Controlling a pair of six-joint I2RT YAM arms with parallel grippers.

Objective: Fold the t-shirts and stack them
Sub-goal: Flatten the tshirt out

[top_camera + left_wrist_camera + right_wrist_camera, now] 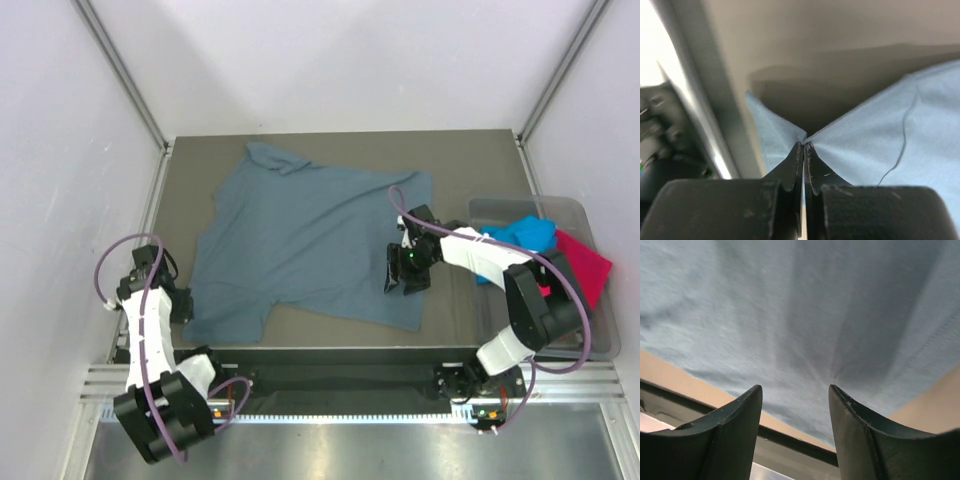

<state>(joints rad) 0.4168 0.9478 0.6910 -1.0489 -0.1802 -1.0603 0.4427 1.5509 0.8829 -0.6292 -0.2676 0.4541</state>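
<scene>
The slate-blue t-shirt [310, 235] lies spread flat on the dark table, collar at the far left. At the shirt's near left corner, my left gripper [183, 305] is shut on the cloth; the left wrist view shows the jaws pressed together with a pinch of blue fabric [900, 140] at the tips of my left gripper [805, 145]. My right gripper [405, 275] hovers over the shirt's right side, near its near hem. In the right wrist view my right gripper [796, 390] is open, the shirt [805, 315] below it. The turquoise t-shirt [520, 235] and the magenta t-shirt [585, 265] lie in a tub.
The clear plastic tub [500, 205] stands at the table's right edge, beside the right arm. A metal rail [715, 130] runs along the left table edge close to my left gripper. The table's near edge [790, 437] is just below my right gripper. White walls enclose the table.
</scene>
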